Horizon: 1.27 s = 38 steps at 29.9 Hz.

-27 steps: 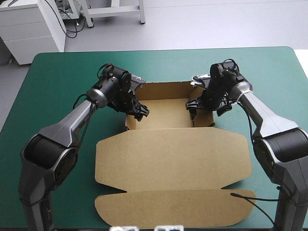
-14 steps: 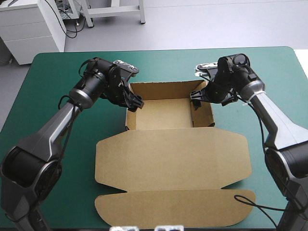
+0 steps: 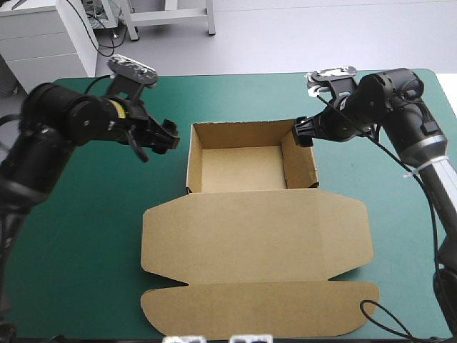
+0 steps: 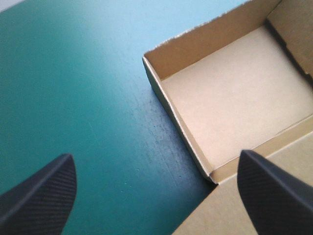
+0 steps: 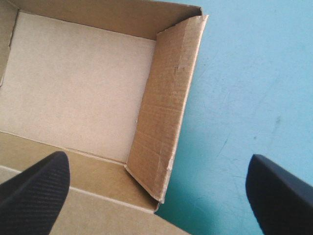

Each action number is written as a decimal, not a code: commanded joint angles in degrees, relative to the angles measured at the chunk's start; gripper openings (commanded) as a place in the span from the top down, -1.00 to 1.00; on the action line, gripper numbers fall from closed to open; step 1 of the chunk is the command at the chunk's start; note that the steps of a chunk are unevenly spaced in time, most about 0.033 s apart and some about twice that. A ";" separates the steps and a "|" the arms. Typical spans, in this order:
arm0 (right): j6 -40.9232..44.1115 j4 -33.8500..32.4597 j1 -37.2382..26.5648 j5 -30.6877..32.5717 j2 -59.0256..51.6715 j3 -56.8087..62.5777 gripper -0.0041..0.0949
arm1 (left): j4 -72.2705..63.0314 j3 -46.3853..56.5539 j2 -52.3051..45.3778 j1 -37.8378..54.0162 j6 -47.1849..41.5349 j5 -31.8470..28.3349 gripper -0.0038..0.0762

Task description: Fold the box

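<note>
The brown box stands as an open tray with four raised walls at the table's middle back. Its lid lies flat toward the front edge. My left gripper hovers open just left of the tray's left wall, touching nothing. My right gripper hangs open by the far right corner, clear of the board. The left wrist view shows the tray ahead of my open left gripper. In the right wrist view the tray's right wall lies under my open right gripper.
Bare teal-green cover stretches left of the box, and a narrower bare strip runs along its right. The flat lid reaches almost to the table's front edge.
Both grippers have drawn outward from inside the tray, the left one leftward and the right one rightward, and risen. The tray's side walls stay upright on their own.
</note>
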 commanded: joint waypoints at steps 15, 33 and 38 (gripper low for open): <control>-2.21 0.31 -0.39 -1.50 -0.59 -1.35 -0.82 | 3.68 29.02 -36.54 -0.41 2.91 2.19 -0.69; -3.47 0.06 -0.39 -3.94 11.55 -1.35 -0.81 | 2.95 60.15 -47.31 -0.41 -0.51 2.19 -0.56; -3.47 0.06 -0.39 -3.94 15.35 -1.35 -0.81 | 2.98 61.28 -47.31 -0.41 -0.51 2.19 -0.39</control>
